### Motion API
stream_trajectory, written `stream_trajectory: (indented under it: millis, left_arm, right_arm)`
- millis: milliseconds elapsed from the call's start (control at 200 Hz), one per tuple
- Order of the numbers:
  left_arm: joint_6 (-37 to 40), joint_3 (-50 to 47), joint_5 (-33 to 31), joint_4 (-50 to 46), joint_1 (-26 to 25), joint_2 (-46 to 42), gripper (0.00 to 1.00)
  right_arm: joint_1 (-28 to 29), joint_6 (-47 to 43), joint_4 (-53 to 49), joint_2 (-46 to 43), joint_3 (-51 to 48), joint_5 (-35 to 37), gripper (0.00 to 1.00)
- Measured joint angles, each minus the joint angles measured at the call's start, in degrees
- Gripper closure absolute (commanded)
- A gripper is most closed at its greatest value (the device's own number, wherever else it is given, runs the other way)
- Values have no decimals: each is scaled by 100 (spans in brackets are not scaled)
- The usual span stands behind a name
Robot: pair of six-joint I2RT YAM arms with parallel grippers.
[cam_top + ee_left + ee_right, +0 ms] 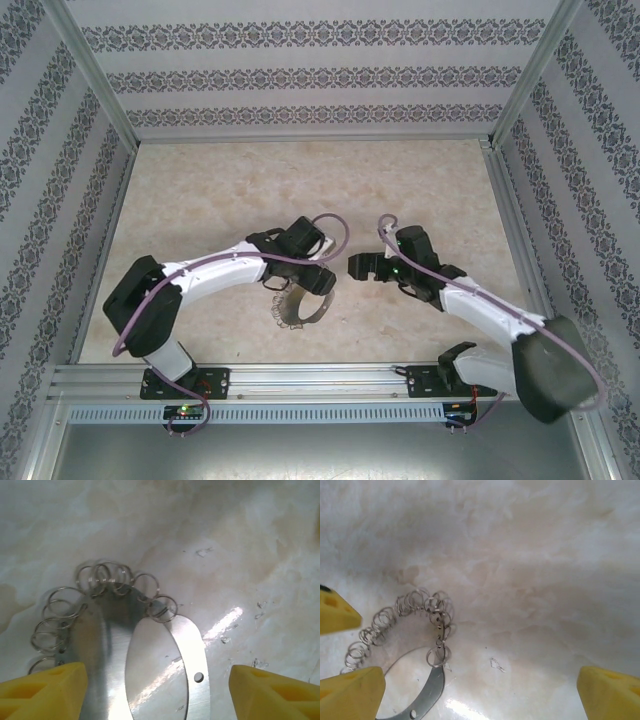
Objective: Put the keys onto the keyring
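From above, the left gripper (310,290) hung over the keyring (298,308) on the marble table (300,180), hiding part of it. The right gripper (362,268) sat just beside, jaws apart. Left wrist: fingertips (42,690) stood wide, keyring between them (keys (107,577) fringing its far rim). Right wrist: fingertips (610,695) spread, keyring low left.

Shiny brushed-metal keyring (107,650), thin wire keys (105,577), glossy marbled table (240,545)

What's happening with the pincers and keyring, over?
Left pincer open, over keyring. Right pincer open, beside it. Keyring flat on table. Nothing blocking.
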Motion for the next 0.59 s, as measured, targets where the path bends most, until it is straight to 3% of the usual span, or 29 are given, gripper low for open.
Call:
stream_trajectory:
  millis: [360,595]
  left_arm:
    - [573,916,-933,-638,-728,861,51]
    - [815,1165,-1414,-931,-876,1263,61]
  right_arm:
    - [-660,533,-317,-2708,-1010,852,2]
    - [-708,717,-667,-2358,-1067,1010,2]
